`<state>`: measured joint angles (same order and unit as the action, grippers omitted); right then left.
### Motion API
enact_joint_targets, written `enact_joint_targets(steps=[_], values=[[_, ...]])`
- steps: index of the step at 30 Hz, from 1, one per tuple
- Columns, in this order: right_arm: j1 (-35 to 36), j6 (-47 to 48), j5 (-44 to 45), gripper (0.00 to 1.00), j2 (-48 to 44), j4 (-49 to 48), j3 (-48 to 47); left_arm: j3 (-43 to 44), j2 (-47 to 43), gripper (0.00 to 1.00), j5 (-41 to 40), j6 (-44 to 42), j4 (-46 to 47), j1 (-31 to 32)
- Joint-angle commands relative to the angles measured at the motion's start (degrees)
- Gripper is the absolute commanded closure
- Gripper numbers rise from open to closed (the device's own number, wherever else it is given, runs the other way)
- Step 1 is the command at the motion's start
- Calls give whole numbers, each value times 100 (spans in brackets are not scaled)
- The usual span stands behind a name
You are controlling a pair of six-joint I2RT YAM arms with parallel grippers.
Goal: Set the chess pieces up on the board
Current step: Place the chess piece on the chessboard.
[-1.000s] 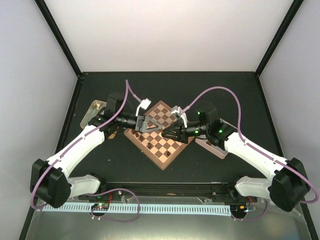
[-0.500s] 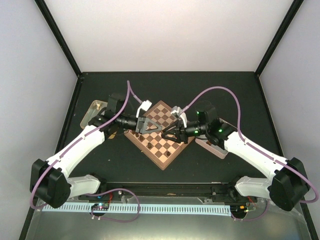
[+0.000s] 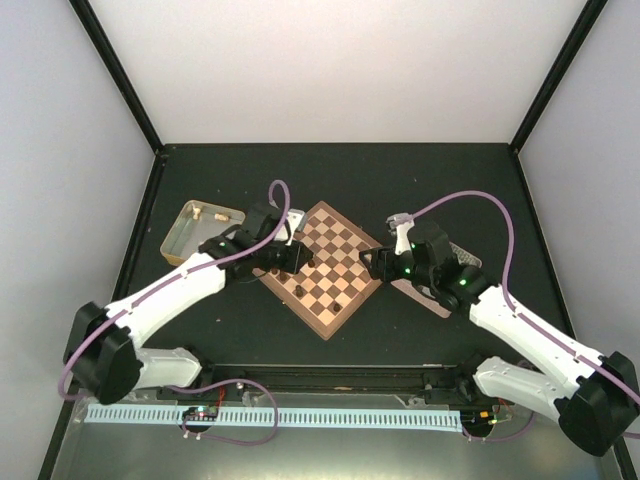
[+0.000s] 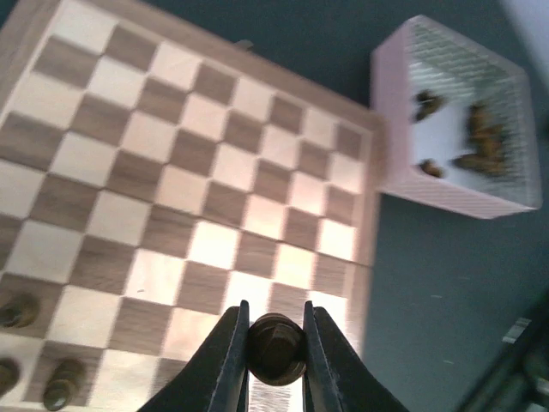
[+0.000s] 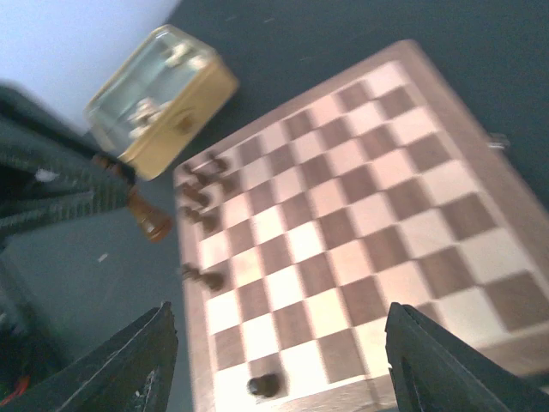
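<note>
Right claw (image 3: 375, 263) has backed to the board (image 3: 330, 255)'s right edge, middle squares open.

Left arm (image 3: 170, 290) stretched far-right from its base, left gripper (image 3: 290, 258) pointing down, jaws pinched on a dark chess piece (image 4: 276, 348); right arm (image 3: 520, 325) elbow bent, right gripper (image 5: 283, 356) angled left, jaws spread wide

White back wall (image 3: 330, 70), pale side walls (image 3: 50, 200), black corner posts (image 3: 117, 75), dark tabletop (image 3: 340, 175)
</note>
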<state>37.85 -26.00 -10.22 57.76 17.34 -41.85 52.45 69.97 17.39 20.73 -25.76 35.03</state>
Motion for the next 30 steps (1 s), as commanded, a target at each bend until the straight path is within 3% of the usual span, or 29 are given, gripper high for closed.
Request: enact_joint_targets(steps=[1,11,13,16,23,30], values=[[-32,-444,1361,32,18,235,72,176,658,92,-1524,-38,-108,245],[-35,-420,1637,32,567,-62,123,139,1885,90,-2035,-87,807,595],[-32,-391,1606,33,686,-42,64,78,1955,84,-2129,-114,944,652],[-34,-356,1593,33,791,16,-29,66,1980,67,-2150,-122,898,683],[-41,-410,1651,33,695,74,-52,760,1903,42,-1983,42,-255,666],[-50,-679,1741,34,673,94,93,1668,2249,41,-1734,369,-1549,604]])
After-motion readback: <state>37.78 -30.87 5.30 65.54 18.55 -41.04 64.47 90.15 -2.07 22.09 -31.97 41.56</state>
